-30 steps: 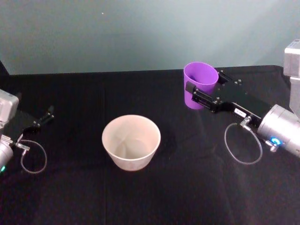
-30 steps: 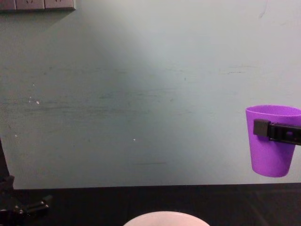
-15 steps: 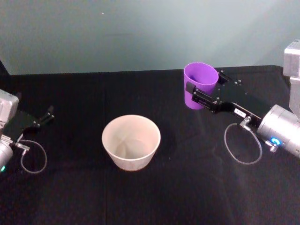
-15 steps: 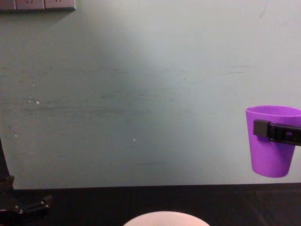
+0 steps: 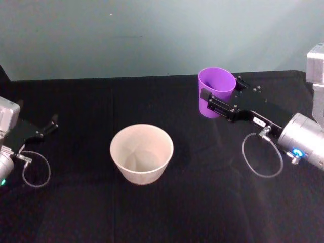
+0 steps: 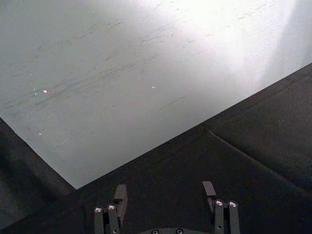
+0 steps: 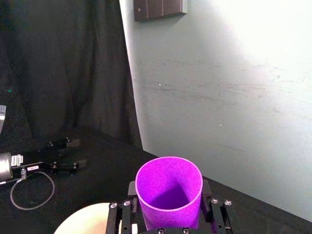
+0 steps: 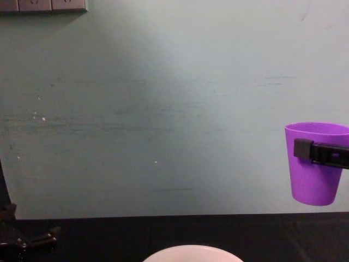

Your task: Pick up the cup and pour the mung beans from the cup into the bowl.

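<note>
Unmoved cup (image 5: 216, 80) in right gripper (image 5: 221, 89); chest view shows it airborne.

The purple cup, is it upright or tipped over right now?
Upright. The cup is held level in the right hand, rim facing up, off to the side of the bowl.

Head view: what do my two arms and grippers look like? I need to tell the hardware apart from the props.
Both arms match: a silver cylindrical wrist leading to a flat black two-fingered gripper. The right gripper carries a small white label, a blue light on its wrist and a thin grey cable loop. The left gripper has a similar loop.
</note>
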Controlling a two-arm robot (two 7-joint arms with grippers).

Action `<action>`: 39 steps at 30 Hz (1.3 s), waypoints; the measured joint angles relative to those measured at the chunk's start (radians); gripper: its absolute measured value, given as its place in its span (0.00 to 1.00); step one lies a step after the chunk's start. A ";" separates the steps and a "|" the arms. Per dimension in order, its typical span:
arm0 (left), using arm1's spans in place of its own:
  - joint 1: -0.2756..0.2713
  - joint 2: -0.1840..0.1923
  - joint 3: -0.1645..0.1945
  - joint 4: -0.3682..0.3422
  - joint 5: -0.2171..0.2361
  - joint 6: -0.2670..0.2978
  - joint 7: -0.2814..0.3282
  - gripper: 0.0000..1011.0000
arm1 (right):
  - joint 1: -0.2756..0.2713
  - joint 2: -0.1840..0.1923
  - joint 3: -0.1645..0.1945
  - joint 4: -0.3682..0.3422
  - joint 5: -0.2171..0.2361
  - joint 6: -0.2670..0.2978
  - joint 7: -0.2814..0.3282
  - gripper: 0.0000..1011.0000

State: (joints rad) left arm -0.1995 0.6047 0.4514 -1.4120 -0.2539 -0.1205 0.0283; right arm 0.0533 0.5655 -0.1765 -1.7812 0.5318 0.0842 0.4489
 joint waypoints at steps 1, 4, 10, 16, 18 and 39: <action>0.000 0.000 0.000 0.000 0.000 0.000 0.000 0.99 | 0.000 0.000 0.000 0.000 0.000 0.000 0.000 0.73; 0.000 0.000 0.000 0.000 0.000 0.000 0.000 0.99 | 0.000 0.000 0.000 0.000 0.000 0.000 0.000 0.73; 0.000 0.000 0.000 0.000 0.000 0.000 0.000 0.99 | 0.000 0.000 0.000 0.000 0.000 0.000 0.000 0.73; 0.000 0.000 0.000 0.000 0.000 0.000 0.000 0.99 | 0.000 0.000 0.000 0.000 0.000 0.000 0.000 0.73; 0.000 0.000 0.000 0.000 0.000 0.000 0.000 0.99 | 0.000 0.000 0.000 0.000 0.000 0.000 0.000 0.73; 0.000 0.000 0.000 0.000 0.000 0.000 0.000 0.99 | 0.000 0.000 0.000 0.000 0.000 0.000 0.000 0.73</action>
State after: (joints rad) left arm -0.1995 0.6047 0.4514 -1.4120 -0.2539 -0.1205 0.0283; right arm 0.0533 0.5655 -0.1765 -1.7812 0.5317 0.0842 0.4489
